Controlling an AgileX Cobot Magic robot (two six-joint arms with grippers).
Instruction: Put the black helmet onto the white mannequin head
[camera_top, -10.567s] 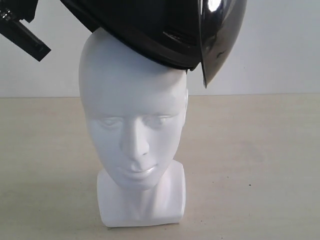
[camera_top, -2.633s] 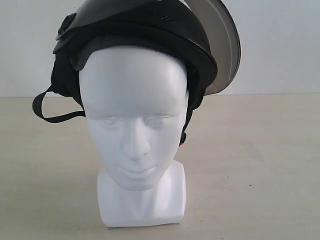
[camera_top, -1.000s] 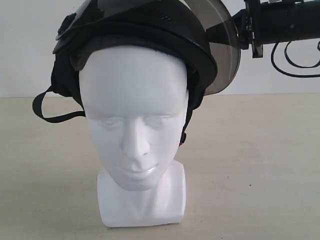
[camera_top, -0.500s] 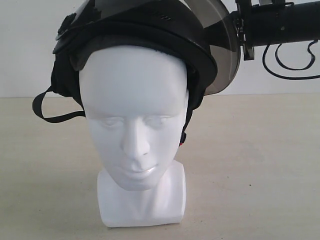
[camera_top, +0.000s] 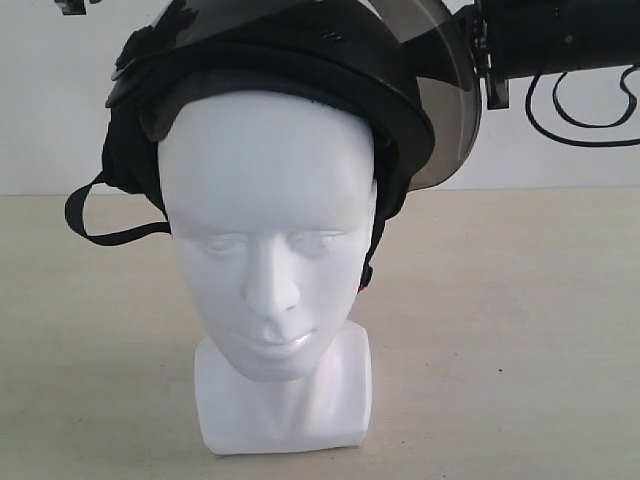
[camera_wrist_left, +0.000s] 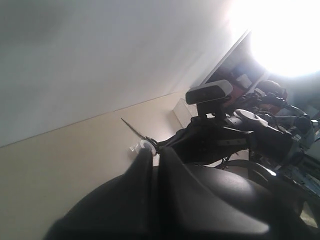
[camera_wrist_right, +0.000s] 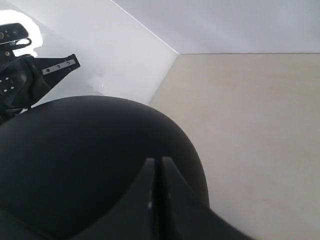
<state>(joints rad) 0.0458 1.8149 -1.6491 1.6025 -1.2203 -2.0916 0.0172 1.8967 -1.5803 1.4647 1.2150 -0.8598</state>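
Exterior view: black helmet (camera_top: 300, 60) on white mannequin head (camera_top: 265, 220); wrist views: left jaws clenched, empty; right jaws likewise

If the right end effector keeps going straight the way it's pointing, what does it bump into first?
Most likely the black helmet: in the right wrist view its dark dome fills the space just past the shut right end effector. How near it is cannot be told.

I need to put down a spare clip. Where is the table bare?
Bare table spreads wide right of the white mannequin head, and left of it below the strap hanging from the black helmet. Crowded up top: the right arm sits beside the visor.
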